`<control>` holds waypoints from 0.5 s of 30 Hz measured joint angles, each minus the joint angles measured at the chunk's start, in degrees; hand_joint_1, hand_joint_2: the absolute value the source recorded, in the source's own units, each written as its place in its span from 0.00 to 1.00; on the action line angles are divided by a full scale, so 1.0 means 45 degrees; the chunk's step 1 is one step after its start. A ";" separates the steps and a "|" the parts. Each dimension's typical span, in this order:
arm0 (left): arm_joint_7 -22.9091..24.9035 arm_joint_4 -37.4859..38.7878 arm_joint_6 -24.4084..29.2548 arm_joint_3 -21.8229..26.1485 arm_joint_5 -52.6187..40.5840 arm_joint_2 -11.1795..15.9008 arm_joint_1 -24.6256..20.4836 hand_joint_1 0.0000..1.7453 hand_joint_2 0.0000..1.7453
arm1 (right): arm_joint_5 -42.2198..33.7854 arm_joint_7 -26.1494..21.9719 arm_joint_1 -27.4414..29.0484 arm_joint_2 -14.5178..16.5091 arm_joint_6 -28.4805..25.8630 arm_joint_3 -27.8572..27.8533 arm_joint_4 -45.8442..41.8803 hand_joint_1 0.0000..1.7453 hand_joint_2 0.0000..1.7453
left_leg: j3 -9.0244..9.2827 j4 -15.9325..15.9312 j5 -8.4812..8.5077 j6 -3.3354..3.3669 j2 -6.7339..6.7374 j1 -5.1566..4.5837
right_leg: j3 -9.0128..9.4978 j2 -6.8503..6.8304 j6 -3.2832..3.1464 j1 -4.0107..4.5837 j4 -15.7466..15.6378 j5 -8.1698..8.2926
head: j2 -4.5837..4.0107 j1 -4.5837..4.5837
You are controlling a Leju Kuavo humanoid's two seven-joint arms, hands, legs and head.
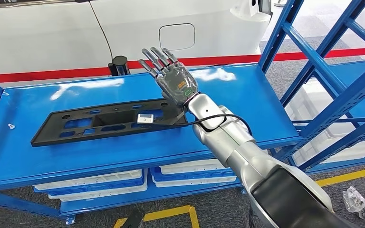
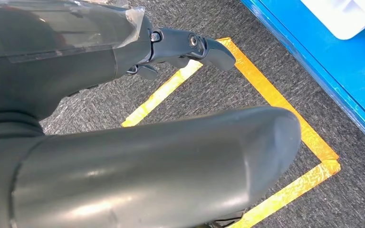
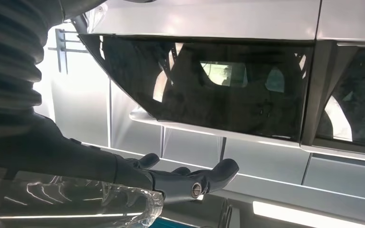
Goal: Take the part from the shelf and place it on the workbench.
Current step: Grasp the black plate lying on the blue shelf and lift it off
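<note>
The right hand [image 1: 176, 80] hovers with fingers [image 1: 156, 59] spread, holding nothing; the black part [image 1: 109, 121] lies flat on the blue shelf [image 1: 247, 90], below and beside them. The left hand [image 2: 185, 45] hangs empty. A grip at one end of this long panel could tip or drag it.

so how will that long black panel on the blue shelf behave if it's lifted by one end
The black panel is long, thin and full of cutouts, so it probably feels light and may flex or droop. It lies flat, so it likely slides rather than rolls. The right robot hand, fingers spread, hovers above its near end.
</note>
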 joint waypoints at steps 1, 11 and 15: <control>-0.0005 0.0000 -0.0004 0.0013 0.0000 0.0000 0.0000 0.00 0.00 | 0.0001 -0.0002 0.0000 -0.0001 0.0025 0.0000 0.0000 0.00 1.00 | 0.0002 0.0001 -0.0006 0.0031 0.0000 -0.0008 | 0.0000 -0.0001 0.0012 -0.0001 -0.0013 0.0005 | 0.0000 0.0001; -0.0033 0.0000 -0.0095 0.0104 -0.0166 -0.0005 -0.0015 0.00 0.00 | -0.0464 -0.1689 0.0067 0.0385 0.2500 0.0143 0.0015 0.00 1.00 | 0.0011 0.0002 0.0017 0.0115 0.0032 -0.0013 | -0.0013 0.0002 0.0339 -0.0004 -0.0017 0.0056 | 0.0000 -0.0010; -0.0032 0.0000 -0.0089 0.0148 -0.0168 -0.0023 -0.0037 0.00 0.00 | -0.0784 -0.2235 0.0336 0.0790 0.3841 0.0450 0.0008 0.00 1.00 | 0.0020 -0.0002 0.0019 0.0113 0.0034 0.0011 | -0.0015 0.0002 0.0335 0.0018 0.0007 0.0052 | 0.0000 -0.0010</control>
